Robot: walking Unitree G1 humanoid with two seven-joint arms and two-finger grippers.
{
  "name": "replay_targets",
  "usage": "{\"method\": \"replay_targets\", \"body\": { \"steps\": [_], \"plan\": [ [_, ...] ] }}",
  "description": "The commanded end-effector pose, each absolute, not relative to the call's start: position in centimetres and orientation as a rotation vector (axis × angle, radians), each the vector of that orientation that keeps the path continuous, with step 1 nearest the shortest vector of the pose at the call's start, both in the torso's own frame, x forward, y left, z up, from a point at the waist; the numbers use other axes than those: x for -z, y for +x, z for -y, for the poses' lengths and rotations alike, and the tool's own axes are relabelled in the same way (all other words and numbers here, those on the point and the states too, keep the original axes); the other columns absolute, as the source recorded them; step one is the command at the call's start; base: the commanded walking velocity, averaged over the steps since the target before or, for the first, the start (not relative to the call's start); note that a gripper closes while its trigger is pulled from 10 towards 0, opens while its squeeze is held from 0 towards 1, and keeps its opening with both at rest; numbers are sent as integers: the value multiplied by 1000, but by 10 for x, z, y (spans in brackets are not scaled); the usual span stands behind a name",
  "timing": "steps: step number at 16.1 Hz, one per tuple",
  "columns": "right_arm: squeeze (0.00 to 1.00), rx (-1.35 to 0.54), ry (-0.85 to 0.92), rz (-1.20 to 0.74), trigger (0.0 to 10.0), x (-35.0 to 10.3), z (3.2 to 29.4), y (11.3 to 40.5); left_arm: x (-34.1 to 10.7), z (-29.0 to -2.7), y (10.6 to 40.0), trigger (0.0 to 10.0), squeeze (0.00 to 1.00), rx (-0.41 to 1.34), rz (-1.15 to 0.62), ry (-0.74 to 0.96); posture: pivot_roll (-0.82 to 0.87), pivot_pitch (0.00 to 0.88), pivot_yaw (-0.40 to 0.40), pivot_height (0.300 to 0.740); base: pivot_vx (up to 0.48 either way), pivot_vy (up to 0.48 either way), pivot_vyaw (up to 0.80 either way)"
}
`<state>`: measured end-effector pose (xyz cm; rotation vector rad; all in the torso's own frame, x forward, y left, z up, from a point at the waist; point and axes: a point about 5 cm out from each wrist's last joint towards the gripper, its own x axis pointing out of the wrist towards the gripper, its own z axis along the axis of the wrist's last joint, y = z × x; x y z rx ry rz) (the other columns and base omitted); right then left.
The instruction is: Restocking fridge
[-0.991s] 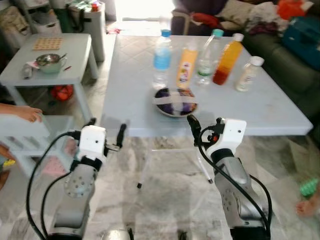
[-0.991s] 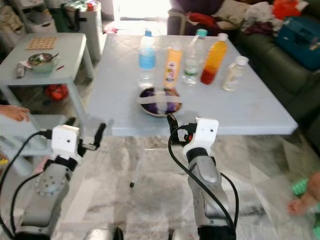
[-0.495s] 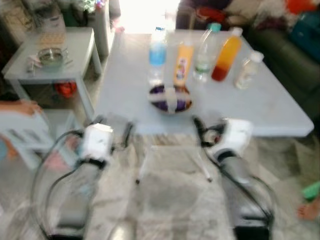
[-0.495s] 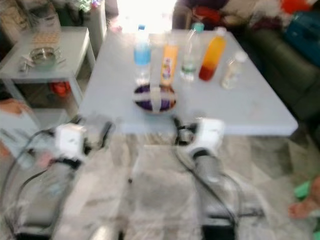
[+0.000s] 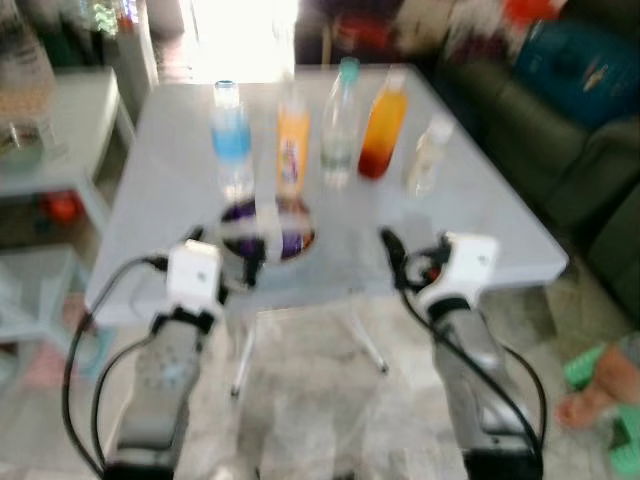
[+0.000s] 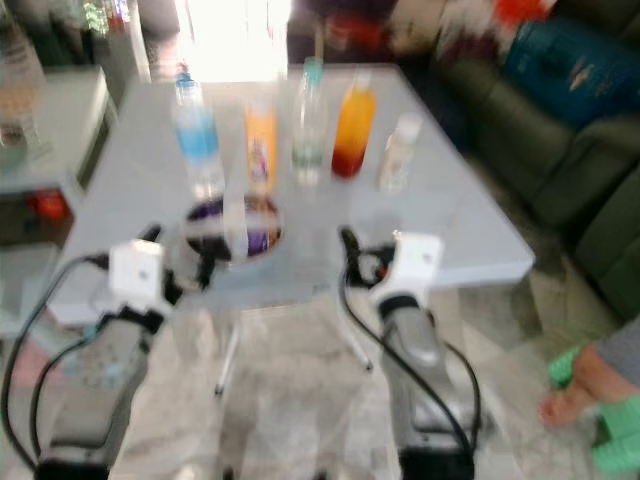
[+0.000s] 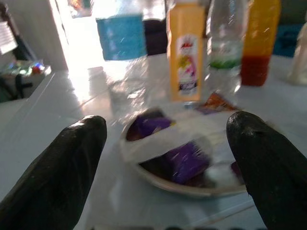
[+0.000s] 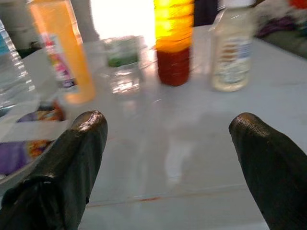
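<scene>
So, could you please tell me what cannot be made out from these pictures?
- Bottle labels: the yellow juice bottle carries print that motion blur makes unreadable in the left wrist view.
- Bowl: purple packets inside; blur hides what they are.
- Water bottle: its top is cut off by the left wrist view's edge.
- Side table: its items are too blurred in the eye views.

Bench (image 5: 470,215): near right portion bare ahead of the right pincer (image 8: 168,143). A plate (image 7: 187,184) lies directly ahead of the left pincer (image 7: 165,158). Behind it a row of five bottles (image 5: 293,150) blocks the far side. Sofa (image 5: 560,130) borders the right edge.
</scene>
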<state>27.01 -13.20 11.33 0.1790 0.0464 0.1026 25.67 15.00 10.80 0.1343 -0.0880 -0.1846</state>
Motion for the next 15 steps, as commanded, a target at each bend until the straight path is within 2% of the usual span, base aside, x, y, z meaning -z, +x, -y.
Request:
{"method": "replay_targets", "body": {
  "steps": [1, 5, 10, 15],
  "plan": [
    [0, -106, 185, -57, 10000, -113, 133, 271, -109, -149, 257, 10000, 0, 184, 93, 133, 74, 0, -38, 740, 0, 0, 0],
    [0, -150, 240, -77, 10000, -116, 120, 288, -111, -152, 260, 10000, 0, 173, 92, 138, 84, 0, -36, 740, 0, 0, 0],
    [0, -275, 368, -165, 10000, -124, 67, 308, -113, -157, 258, 10000, 0, 155, 96, 149, 127, 0, -49, 740, 0, 0, 0],
    [0, -273, 367, -320, 10000, -103, 62, 305, -113, -157, 256, 10000, 0, 158, 97, 149, 130, 0, -50, 740, 0, 0, 0]
  ]
}}
